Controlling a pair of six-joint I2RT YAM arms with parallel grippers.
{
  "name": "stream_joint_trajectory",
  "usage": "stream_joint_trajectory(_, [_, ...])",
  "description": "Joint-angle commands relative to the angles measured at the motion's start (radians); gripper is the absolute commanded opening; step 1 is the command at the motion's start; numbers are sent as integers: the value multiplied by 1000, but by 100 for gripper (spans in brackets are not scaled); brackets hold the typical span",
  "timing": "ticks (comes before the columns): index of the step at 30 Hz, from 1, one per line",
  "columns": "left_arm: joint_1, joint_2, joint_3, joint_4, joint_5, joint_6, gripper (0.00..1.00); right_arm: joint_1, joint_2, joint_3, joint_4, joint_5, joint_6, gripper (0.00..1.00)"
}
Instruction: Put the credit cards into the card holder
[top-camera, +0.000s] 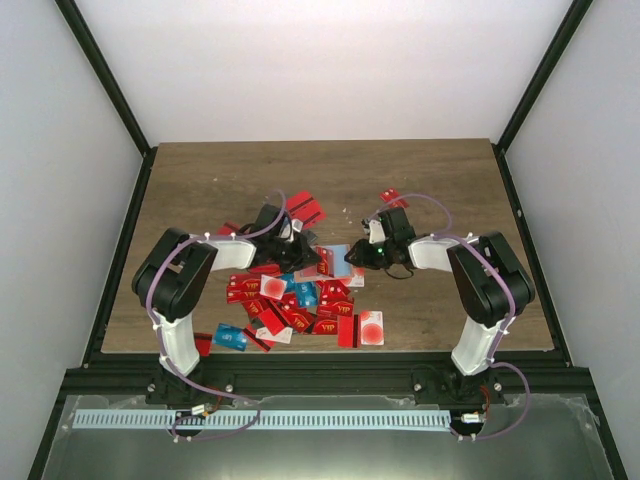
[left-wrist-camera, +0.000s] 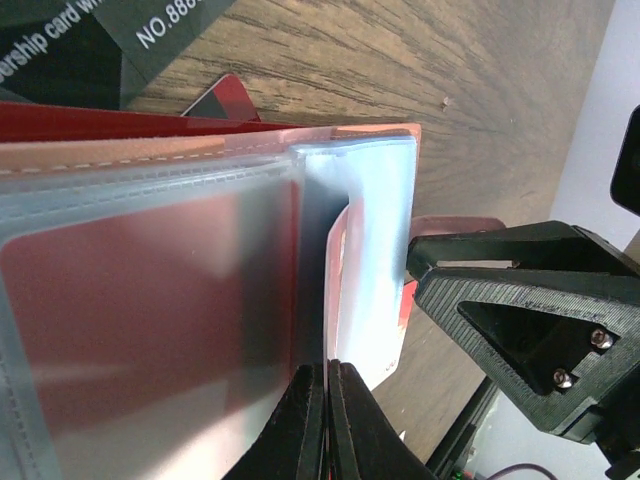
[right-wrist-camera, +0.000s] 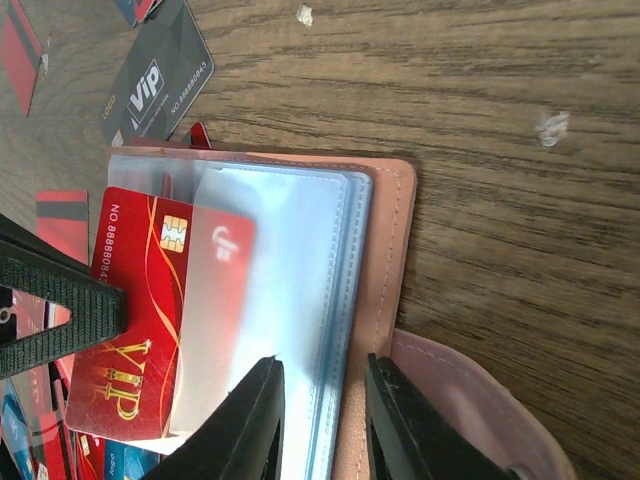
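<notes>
1. Right wrist view: the card holder (right-wrist-camera: 388, 250) lies open on the desk (right-wrist-camera: 500, 110). It has a soft pinkish cover and a stack of clear pockets (right-wrist-camera: 290, 260). A red card (right-wrist-camera: 135, 330) sits partway into one pocket, one long side inside and its chip and "VIP" print sticking out.
2. From overhead, the holder (top-camera: 335, 258) is near the middle of the desk, between the two claws. It lies just beyond the pile of loose cards (top-camera: 300, 300) that runs toward the near edge.
3. The left claw (left-wrist-camera: 326, 385) is clenched on the edge of a clear pocket (left-wrist-camera: 375, 230), apparently holding its mouth apart.
4. The right claw (right-wrist-camera: 322, 365) has its jaws apart over the pocket stack. Nothing looks pinched between them.
5. Handling, as I judge it:
   - The cards look light, stiff and slick. They would be awkward to lift flat off wood, so I'd take one by a short edge or an overhanging corner.
   - The pockets look thin, floppy and clingy, so a card could snag on the lip or buckle the film if pushed at an angle.
   - The holder itself is light and would slide unless pinned.
6. I'd push on the card's exposed outer side, straight along the pocket.
</notes>
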Motion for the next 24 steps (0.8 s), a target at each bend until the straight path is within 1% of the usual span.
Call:
stream_joint_trajectory(1, [3, 17, -26, 38, 8, -61, 4, 6, 7, -34, -56, -13, -5, 24])
stream_joint_trajectory(5, [3, 25, -29, 68, 7, -86, 4, 6, 7, -36, -55, -14, -7, 20])
stream_joint_trajectory(11, [4, 35, -20, 71, -14, -90, 4, 7, 8, -38, -56, -17, -8, 15])
stream_joint_trajectory(24, [-13, 85, 23, 62, -13, -49, 4, 7, 15, -34, -55, -20, -10, 14])
